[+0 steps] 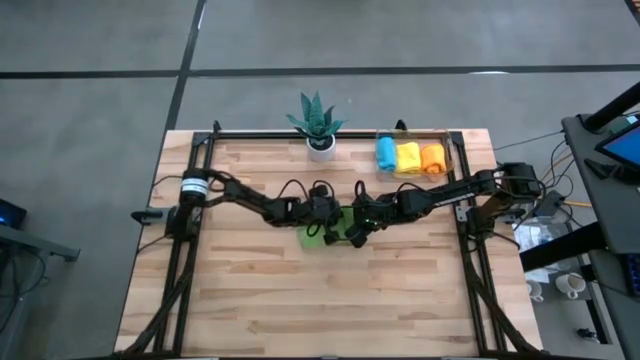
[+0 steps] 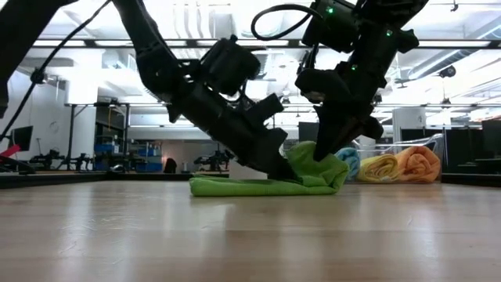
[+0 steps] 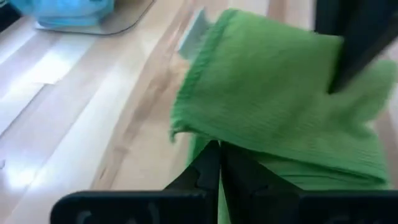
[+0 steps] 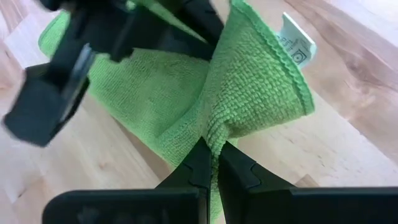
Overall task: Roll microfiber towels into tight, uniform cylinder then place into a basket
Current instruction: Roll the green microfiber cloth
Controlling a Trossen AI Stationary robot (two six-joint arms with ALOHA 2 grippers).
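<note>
1. Wooden planks are making up the table [image 1: 300, 290], with grey floor around it and a bright workshop lying beyond.
2. Mid-table, the green towel [image 2: 258, 186] is lying partly flat, its right end lifted into a fold with a white label [image 4: 294, 45] showing.
3. The left gripper [image 3: 219, 149] is touching the towel with jaws closed; the right gripper [image 4: 213, 149] is clamping the raised fold likewise.
4. At one o'clock, the basket [image 1: 452, 142] is holding blue, yellow and orange rolls [image 1: 409, 156]; a potted plant [image 1: 318, 124] is standing at twelve.

4 towels: 1 green towel [image 1: 322, 234], 3 rolled towels [image 1: 408, 156], 1 basket [image 1: 449, 152], 1 plant [image 1: 318, 120], 2 grippers
</note>
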